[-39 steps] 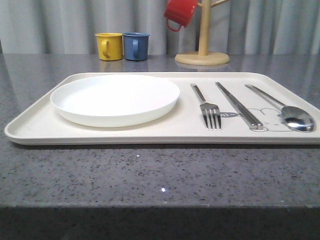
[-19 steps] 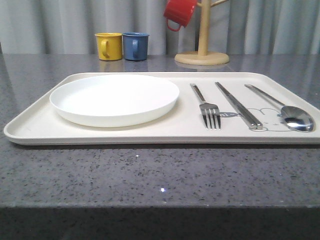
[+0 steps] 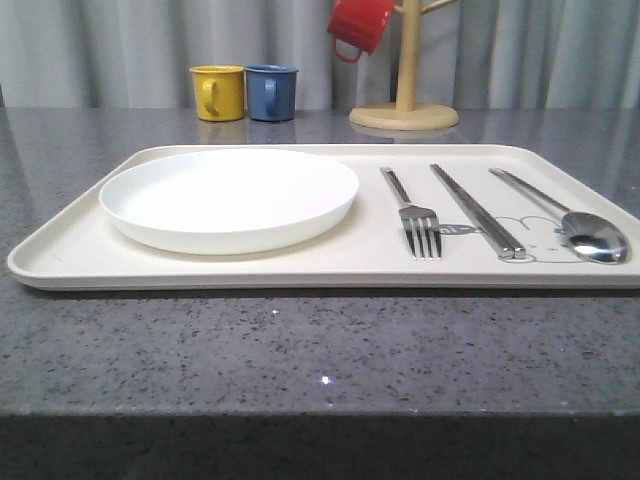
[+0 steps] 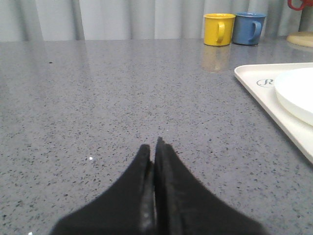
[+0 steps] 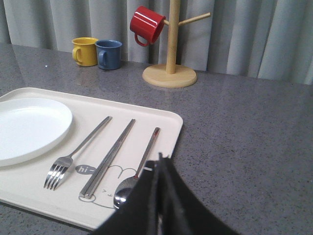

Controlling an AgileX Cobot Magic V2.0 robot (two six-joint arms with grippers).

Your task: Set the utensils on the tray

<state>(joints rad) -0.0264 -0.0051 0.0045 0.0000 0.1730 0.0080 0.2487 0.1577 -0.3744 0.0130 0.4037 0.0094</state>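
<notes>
The cream tray (image 3: pixel 70 245) lies across the table. On it rest the white plate (image 3: pixel 228 196), the fork (image 3: pixel 418 222), the chopsticks (image 3: pixel 480 214) and the spoon (image 3: pixel 590 235), side by side. The right wrist view gives the same row: fork (image 5: pixel 73 155), chopsticks (image 5: pixel 108 159), spoon (image 5: pixel 139 169), plate (image 5: pixel 27 127) and tray (image 5: pixel 168 122). My right gripper (image 5: pixel 160 159) is shut and empty, hovering beside the spoon near the tray's edge. My left gripper (image 4: pixel 152 147) is shut and empty over bare counter, well apart from the tray's corner (image 4: pixel 254 81).
A yellow mug (image 3: pixel 218 92) and a blue mug (image 3: pixel 271 92) stand at the back of the grey speckled counter (image 3: pixel 320 350). A wooden mug tree (image 3: pixel 405 110) with a red mug (image 3: pixel 360 25) hanging on it stands behind the tray.
Only the picture has shifted by a couple of pixels; the tray, the utensils and the mugs lie as before.
</notes>
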